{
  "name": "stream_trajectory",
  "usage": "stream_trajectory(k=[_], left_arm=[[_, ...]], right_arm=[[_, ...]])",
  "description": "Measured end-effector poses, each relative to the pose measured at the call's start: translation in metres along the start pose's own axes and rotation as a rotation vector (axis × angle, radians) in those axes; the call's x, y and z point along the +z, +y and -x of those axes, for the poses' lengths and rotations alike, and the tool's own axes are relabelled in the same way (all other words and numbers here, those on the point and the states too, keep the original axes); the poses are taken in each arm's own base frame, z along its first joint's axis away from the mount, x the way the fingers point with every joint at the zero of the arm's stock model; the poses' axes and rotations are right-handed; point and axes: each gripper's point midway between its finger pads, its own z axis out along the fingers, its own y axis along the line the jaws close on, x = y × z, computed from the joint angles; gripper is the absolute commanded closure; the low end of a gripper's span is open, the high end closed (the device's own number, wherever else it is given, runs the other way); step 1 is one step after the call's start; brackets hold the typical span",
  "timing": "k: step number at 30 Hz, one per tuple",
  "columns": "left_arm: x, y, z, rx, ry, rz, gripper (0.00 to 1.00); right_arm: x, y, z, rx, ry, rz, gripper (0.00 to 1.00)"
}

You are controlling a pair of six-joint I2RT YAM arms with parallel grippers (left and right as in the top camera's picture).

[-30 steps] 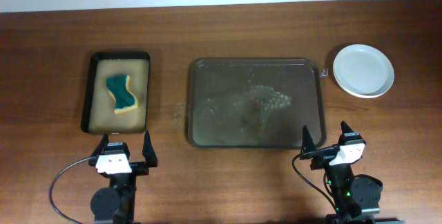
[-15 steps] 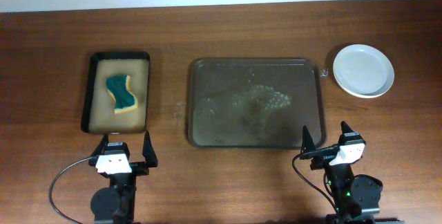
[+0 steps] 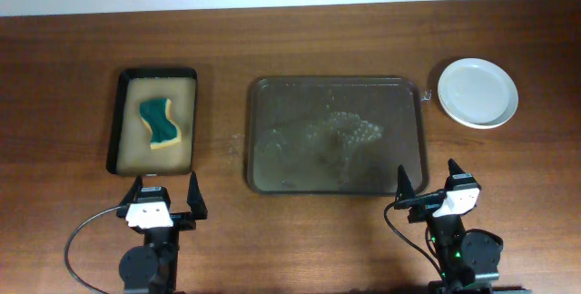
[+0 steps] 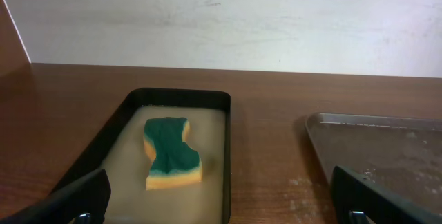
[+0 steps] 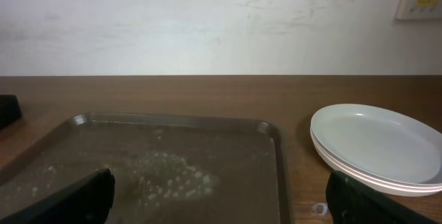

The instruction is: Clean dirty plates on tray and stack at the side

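Round white shallow plates [image 3: 477, 93] sit in a stack on the brown wooden surface [image 3: 218, 40], off the right end of the large dark brown rectangular tray [image 3: 399, 103] and apart from it, level with its far right corner. The right wrist view shows at least two rims nested one on the other; the full count cannot be told. The top plate's inside looks pale and glossy.

The tray lies at the middle of the surface, long side left to right, with rounded corners and a low rim. Its floor is wet, with a patch of whitish foam [image 3: 349, 131] around the middle and small specks toward the left side.

The small black rectangular tray with tan lining [image 3: 121, 122] lies well left of the big one. A green-topped, yellow-bottomed waisted sponge [image 3: 159, 123] lies flat in it, toward the far half.

The left gripper [image 3: 165, 190] is at the near edge of the surface, just in front of the black tray, jaws released and spread wide, touching neither tray.

The right gripper [image 3: 428, 181] is at the near edge by the big tray's near right corner, jaws likewise released and spread, apart from the plates.
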Motion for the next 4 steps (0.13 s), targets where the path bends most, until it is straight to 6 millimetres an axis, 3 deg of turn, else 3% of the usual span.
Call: stream_trajectory(k=[4], left_arm=[[0.0,0.0,-0.0001,0.0,0.0,0.0,0.01]], right_arm=[[0.0,0.0,0.0,0.0,0.0,0.0,0.02]])
